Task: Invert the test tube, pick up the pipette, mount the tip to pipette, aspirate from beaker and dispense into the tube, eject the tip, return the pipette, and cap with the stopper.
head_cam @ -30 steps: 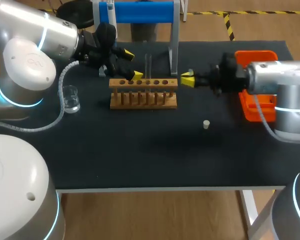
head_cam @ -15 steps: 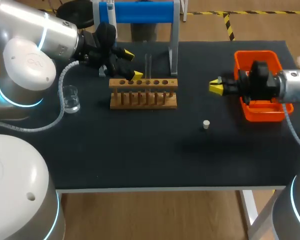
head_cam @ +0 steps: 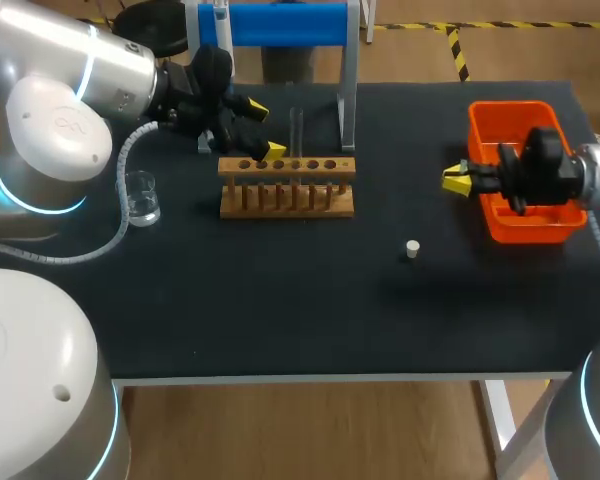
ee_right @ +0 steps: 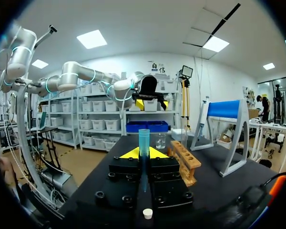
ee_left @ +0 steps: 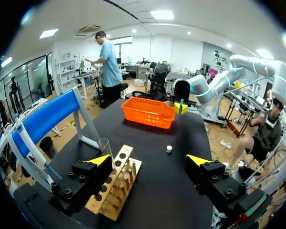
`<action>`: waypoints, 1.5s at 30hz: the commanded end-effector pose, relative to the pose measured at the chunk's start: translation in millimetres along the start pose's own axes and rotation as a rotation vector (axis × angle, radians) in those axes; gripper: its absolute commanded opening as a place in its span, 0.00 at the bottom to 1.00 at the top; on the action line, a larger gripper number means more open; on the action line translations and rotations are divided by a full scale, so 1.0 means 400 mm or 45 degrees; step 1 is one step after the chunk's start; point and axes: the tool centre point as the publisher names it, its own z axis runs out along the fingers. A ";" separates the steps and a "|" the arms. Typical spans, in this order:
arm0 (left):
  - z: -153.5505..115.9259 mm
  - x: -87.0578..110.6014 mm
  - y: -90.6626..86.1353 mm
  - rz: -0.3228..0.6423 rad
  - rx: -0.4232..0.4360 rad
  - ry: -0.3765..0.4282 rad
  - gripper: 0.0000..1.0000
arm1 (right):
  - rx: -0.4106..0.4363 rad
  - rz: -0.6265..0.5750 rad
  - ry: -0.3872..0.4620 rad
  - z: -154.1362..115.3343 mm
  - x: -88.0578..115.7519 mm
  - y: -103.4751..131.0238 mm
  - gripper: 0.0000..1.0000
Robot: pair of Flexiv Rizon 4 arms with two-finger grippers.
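Beside the orange basket, right hand is closed on a blue tip, held upright between its fingers; white stopper lies on the bench near it. Left hand gapes wide over the wooden rack, clear test tube just beside one finger.

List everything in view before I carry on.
table: one, black, under all
rack: one, wooden, mid-table
tube: one, clear, upright in rack
beaker: one, clear, left of rack
stopper: one, white, right of rack, nearer
bin: one, orange, right edge
stand: one, blue, behind rack
pipette: one, blue-white, on stand
tip: one, blue, in right gripper
left gripper: one, yellow-tipped, open, behind rack
right gripper: one, yellow-tipped, shut on tip, by bin
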 end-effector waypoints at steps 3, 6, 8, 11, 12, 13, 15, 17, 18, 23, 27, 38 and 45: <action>-0.003 -0.001 -0.002 -0.001 -0.004 0.005 1.00 | 0.000 0.004 0.005 -0.008 -0.002 -0.004 0.00; -0.003 -0.001 -0.002 -0.001 -0.004 0.005 1.00 | 0.000 0.004 0.005 -0.008 -0.002 -0.004 0.00; -0.003 -0.001 -0.002 -0.001 -0.004 0.005 1.00 | 0.000 0.004 0.005 -0.008 -0.002 -0.004 0.00; -0.003 -0.001 -0.002 -0.001 -0.004 0.005 1.00 | 0.000 0.004 0.005 -0.008 -0.002 -0.004 0.00; -0.003 -0.001 -0.002 -0.001 -0.004 0.005 1.00 | 0.000 0.004 0.005 -0.008 -0.002 -0.004 0.00; -0.003 -0.001 -0.002 -0.001 -0.004 0.005 1.00 | 0.000 0.004 0.005 -0.008 -0.002 -0.004 0.00; -0.003 -0.001 -0.002 -0.001 -0.004 0.005 1.00 | 0.000 0.004 0.005 -0.008 -0.002 -0.004 0.00; -0.003 -0.001 -0.002 -0.001 -0.004 0.005 1.00 | 0.000 0.004 0.005 -0.008 -0.002 -0.004 0.00; -0.003 -0.001 -0.002 -0.001 -0.004 0.005 1.00 | 0.000 0.004 0.005 -0.008 -0.002 -0.004 0.00; -0.065 -0.046 0.053 -0.070 -0.020 -0.080 1.00 | 0.000 0.004 0.005 -0.008 -0.002 -0.004 0.00; -0.111 -0.087 0.093 -0.115 0.000 -0.162 1.00 | 0.000 0.004 0.005 -0.008 -0.002 -0.004 0.00; -0.209 -0.230 0.143 -0.193 0.153 -0.485 1.00 | 0.000 0.004 0.005 -0.008 -0.002 -0.004 0.00; -0.224 -0.300 0.140 -0.223 0.213 -0.633 1.00 | 0.000 0.004 0.005 -0.008 -0.002 -0.004 0.00</action>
